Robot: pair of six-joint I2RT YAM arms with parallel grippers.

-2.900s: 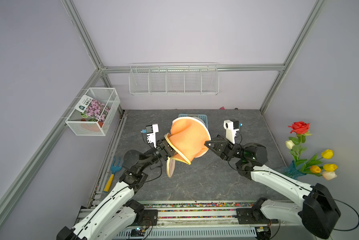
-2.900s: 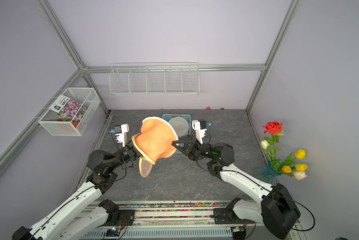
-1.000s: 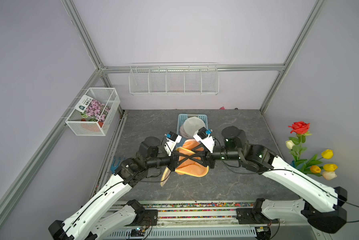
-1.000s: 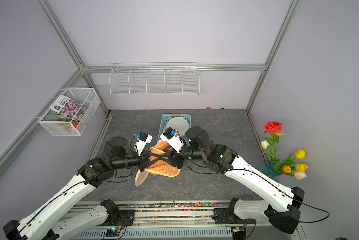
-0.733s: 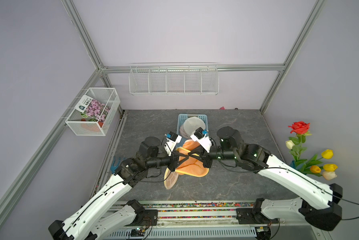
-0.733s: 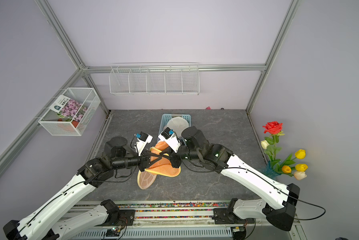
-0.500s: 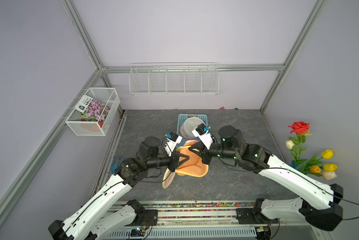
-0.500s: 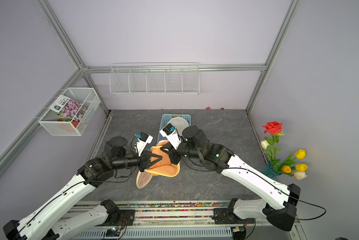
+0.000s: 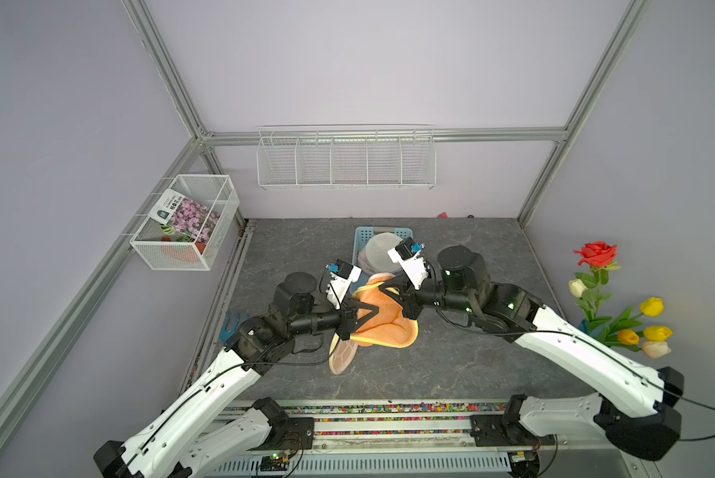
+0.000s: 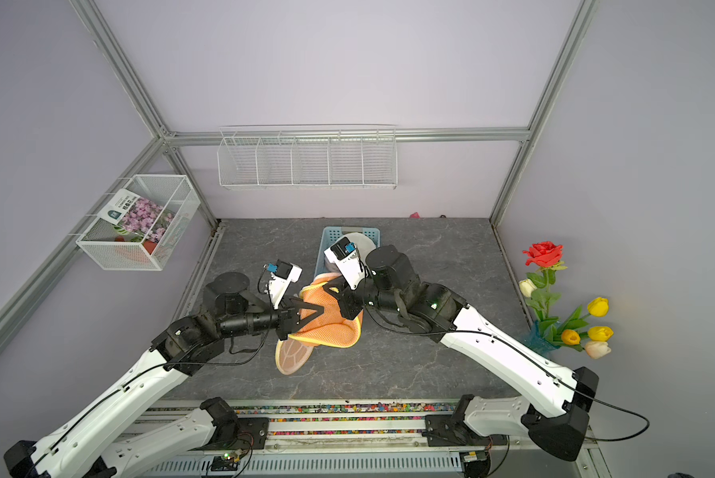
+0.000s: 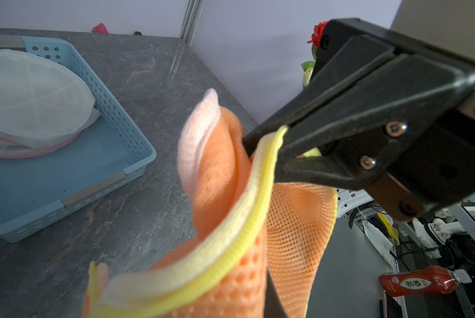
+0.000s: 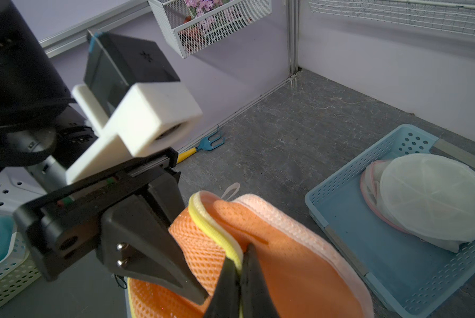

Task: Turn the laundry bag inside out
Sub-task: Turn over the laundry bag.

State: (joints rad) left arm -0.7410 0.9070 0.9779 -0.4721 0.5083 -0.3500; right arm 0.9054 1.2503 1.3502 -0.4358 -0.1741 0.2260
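The orange mesh laundry bag (image 9: 382, 318) looks light, soft and floppy, so it should fold and sag wherever it is not held, and its open weave may snag a fingertip. Only the padded yellow zipper trim (image 11: 247, 220) around the mouth seems firm enough for a sure pinch, which makes that rim the place to take hold for peeling the mouth back over the body. The bag hangs between the two tools, mostly lifted off the grey tabletop (image 9: 451, 364). The right gripper (image 12: 240, 275) is closed on the yellow trim, its two black fingers pressed together with the rim between them, as both wrist views show. The left gripper (image 9: 374, 309) faces it from the opposite side with its jaws closed too, the tips pushed into the orange mesh close to the right gripper's pinch. It appears to clamp the fabric, though exactly which layer it has is hidden. The bag is a honeycomb orange net with a pale pink padded layer along one edge and a small white loop near the rim. A round pinkish end panel (image 9: 341, 356) droops beneath the left gripper toward the table. Off to one side of the right gripper, a blue perforated basket (image 9: 362, 240) holds a white mesh bag (image 9: 378, 252), apart from the orange one.
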